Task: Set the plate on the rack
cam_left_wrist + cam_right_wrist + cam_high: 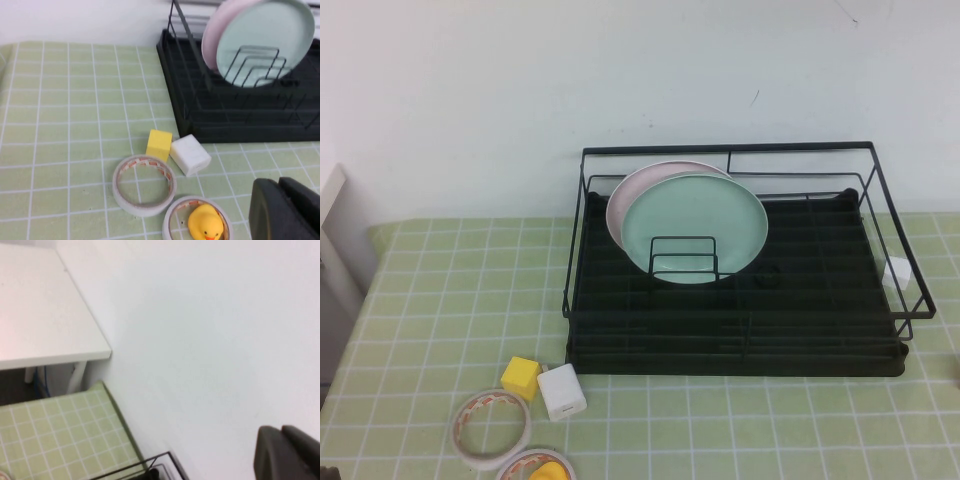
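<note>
The pale mint-green plate (695,228) stands on edge in the black wire rack (740,330), leaning behind the small upright wire holder (684,258). A pale pink plate (630,195) stands right behind it. Both also show in the left wrist view, the mint plate (265,35) in the rack (240,120). Neither gripper shows in the high view. My left gripper (279,182) is shut and empty, high over the table in front of the rack. My right gripper (281,430) is shut and empty, raised and facing the white wall above a rack corner (150,462).
In front of the rack's left end lie a yellow cube (520,377), a white cube (562,392), a tape roll (492,428) and a second roll holding a yellow duck (205,225). A small white object (898,272) sits by the rack's right side. A white table (40,315) stands at the left.
</note>
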